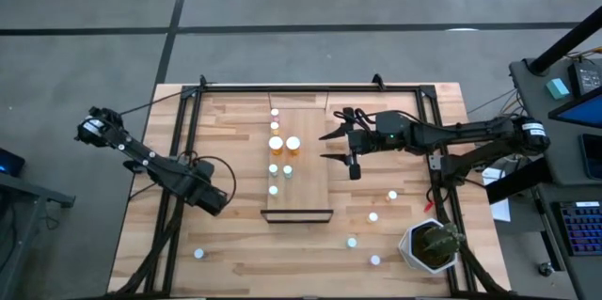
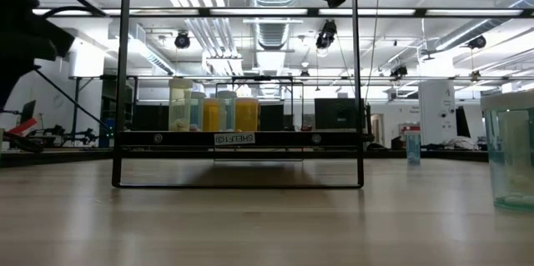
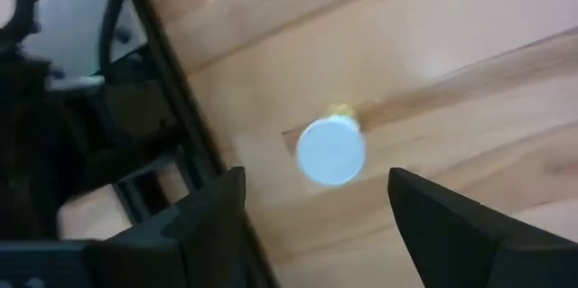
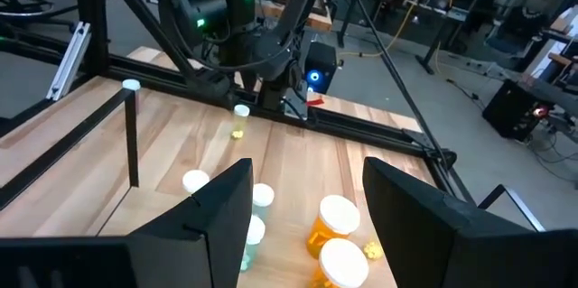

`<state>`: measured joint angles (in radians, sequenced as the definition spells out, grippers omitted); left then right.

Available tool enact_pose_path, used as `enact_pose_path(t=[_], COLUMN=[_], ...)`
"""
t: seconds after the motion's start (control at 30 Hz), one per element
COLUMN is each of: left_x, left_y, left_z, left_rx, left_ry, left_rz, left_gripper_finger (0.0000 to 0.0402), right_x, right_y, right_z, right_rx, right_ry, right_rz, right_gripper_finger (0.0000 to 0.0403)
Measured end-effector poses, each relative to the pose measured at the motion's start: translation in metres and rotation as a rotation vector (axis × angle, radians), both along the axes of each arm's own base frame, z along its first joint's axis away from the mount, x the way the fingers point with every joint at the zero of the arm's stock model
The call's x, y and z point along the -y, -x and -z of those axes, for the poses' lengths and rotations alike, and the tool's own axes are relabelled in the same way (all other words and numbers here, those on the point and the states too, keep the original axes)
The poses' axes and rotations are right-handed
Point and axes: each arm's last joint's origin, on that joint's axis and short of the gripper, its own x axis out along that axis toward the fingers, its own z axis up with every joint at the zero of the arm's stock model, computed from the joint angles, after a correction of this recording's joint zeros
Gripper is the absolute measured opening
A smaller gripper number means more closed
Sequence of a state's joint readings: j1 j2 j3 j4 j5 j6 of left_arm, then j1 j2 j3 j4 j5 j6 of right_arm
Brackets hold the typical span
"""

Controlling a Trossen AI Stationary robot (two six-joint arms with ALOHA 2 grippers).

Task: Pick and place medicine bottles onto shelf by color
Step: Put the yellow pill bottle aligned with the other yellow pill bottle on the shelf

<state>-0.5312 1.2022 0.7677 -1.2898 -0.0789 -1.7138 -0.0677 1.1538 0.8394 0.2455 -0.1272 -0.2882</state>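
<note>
The shelf [image 1: 310,187] lies mid-table with several medicine bottles on it, among them two orange ones [image 1: 276,145] [image 1: 293,145] and greenish ones [image 1: 274,169]. Loose bottles stand on the table to the right [image 1: 372,216] and one at the near left [image 1: 199,254]. My left gripper [image 1: 213,198] points down, open, left of the shelf. Its wrist view looks down on a white-capped clear bottle [image 3: 330,150] standing on the table beyond its fingertips [image 3: 316,199]. My right gripper [image 1: 329,147] hovers level at the shelf's right edge, open, with nothing in it [image 4: 302,220].
A potted plant [image 1: 431,246] stands at the near right corner. A black frame rail [image 1: 183,150] runs along the table's left side beside my left arm, another [image 1: 435,150] along the right. The shelf's dark end rail [image 2: 242,139] faces the near edge.
</note>
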Motion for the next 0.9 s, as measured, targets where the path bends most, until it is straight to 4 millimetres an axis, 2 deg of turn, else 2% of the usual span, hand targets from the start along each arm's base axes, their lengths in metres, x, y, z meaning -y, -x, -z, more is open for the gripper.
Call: enact_pose_path(t=[0.3, 0.73, 0.9], left_x=[-0.002, -0.001, -0.002], left_y=[0.002, 0.001, 0.001], left_z=[0.015, 0.014, 0.014], left_rx=[0.016, 0.027, 0.028], left_ry=[-0.023, -0.015, -0.015], left_rz=[-0.001, 0.020, 0.023], left_gripper_finger=[0.0226, 0.0093, 0.0084], right_x=[0.000, 0.000, 0.000], right_y=[0.000, 0.000, 0.000], right_z=[0.000, 0.000, 0.000], right_rx=[-0.001, -0.001, -0.001], right_ry=[0.000, 0.000, 0.000], right_rz=[0.000, 0.000, 0.000], right_gripper_finger=[0.0201, 0.0201, 0.0201])
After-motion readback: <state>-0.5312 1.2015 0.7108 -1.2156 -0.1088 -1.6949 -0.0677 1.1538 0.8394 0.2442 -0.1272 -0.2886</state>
